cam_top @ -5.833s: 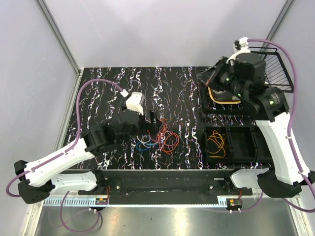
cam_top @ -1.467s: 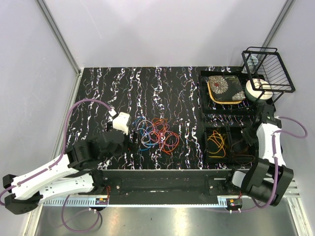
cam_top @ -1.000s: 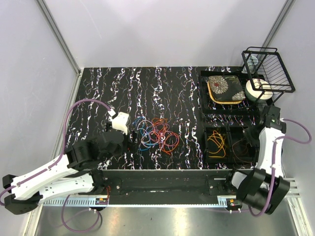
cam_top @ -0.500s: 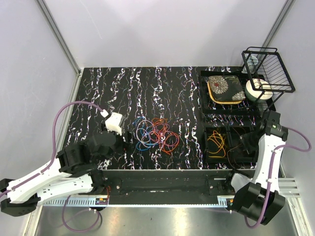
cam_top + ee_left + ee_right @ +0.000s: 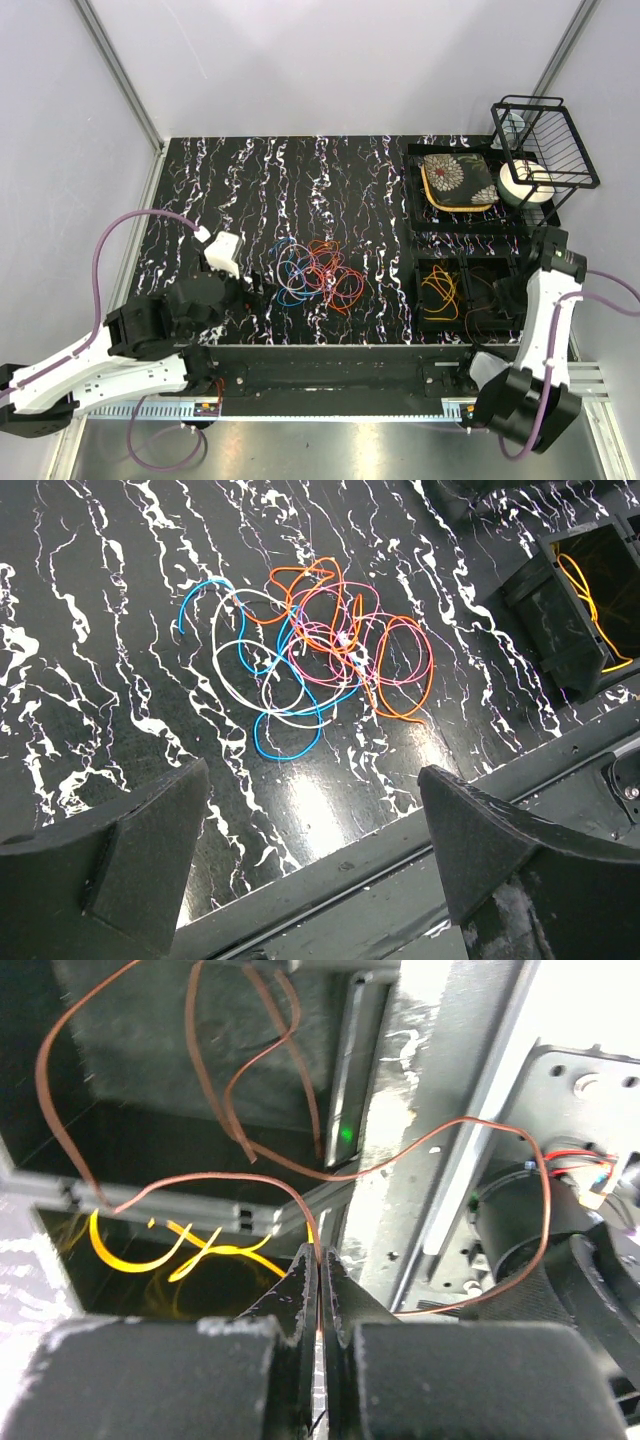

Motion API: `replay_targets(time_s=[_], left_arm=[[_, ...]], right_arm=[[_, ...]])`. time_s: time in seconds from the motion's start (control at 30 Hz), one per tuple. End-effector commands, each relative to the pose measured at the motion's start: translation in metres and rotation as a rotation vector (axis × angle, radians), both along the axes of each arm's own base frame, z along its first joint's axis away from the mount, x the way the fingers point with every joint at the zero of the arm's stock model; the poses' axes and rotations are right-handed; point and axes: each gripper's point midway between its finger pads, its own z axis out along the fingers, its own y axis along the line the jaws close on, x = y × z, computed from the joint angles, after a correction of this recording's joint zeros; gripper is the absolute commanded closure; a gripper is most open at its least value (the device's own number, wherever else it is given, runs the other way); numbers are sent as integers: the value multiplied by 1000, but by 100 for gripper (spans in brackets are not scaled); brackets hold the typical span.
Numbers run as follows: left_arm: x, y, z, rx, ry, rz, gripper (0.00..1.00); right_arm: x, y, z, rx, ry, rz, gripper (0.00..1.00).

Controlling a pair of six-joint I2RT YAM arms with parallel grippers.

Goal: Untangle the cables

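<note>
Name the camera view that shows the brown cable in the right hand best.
The right wrist view: the brown cable loops large across the frame and runs into the shut right hand. Top external shows only a faint thread by the bins; left wrist misses it.

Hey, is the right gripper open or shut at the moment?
Shut. In the right wrist view the right gripper has its fingers pressed together, with the brown cable pinched between them.
</note>
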Motion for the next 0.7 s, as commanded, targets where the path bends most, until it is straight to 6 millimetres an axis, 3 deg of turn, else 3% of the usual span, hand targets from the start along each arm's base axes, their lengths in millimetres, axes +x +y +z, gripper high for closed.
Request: replay_targets(time_s=[0.0,0.2,0.5,0.67], left_arm=[[3,4,3,-19,-22,36,10],[4,8,4,-10,-31,56,9],[7,13,3,5,-41,91,7],[9,13,1,27,-39,102,6]], right_arm=[[5,-20,3,-58,75,-57,100],[45,-61,10,-177,72,-61,100],[109,-103,-2,-291,1,71,100],[125,-117,7,-348,-34,77,100]])
